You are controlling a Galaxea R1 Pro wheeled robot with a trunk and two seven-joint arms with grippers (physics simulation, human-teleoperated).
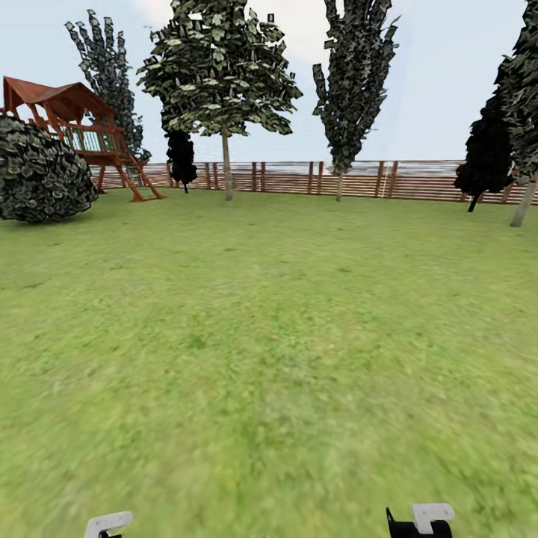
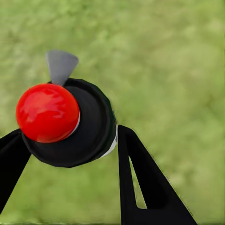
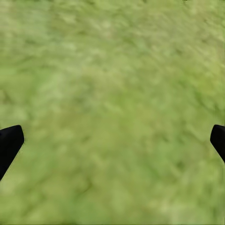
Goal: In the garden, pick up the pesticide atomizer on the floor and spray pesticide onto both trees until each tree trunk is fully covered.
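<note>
The left tool (image 2: pixel 70 145) is clamped on the pesticide atomizer (image 2: pixel 65 122), whose red cap sits between its black fingers (image 2: pixel 145 183), above the grass floor (image 2: pixel 178 56). The right tool (image 3: pixel 112 140) is spread wide, holding nothing.

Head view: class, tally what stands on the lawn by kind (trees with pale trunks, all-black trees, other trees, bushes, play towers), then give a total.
Trees with a pale trunk showing: 3
All-black trees: 2
Tree with its trunk hidden: 1
Round bush: 1
Play tower: 1
Total: 8
</note>
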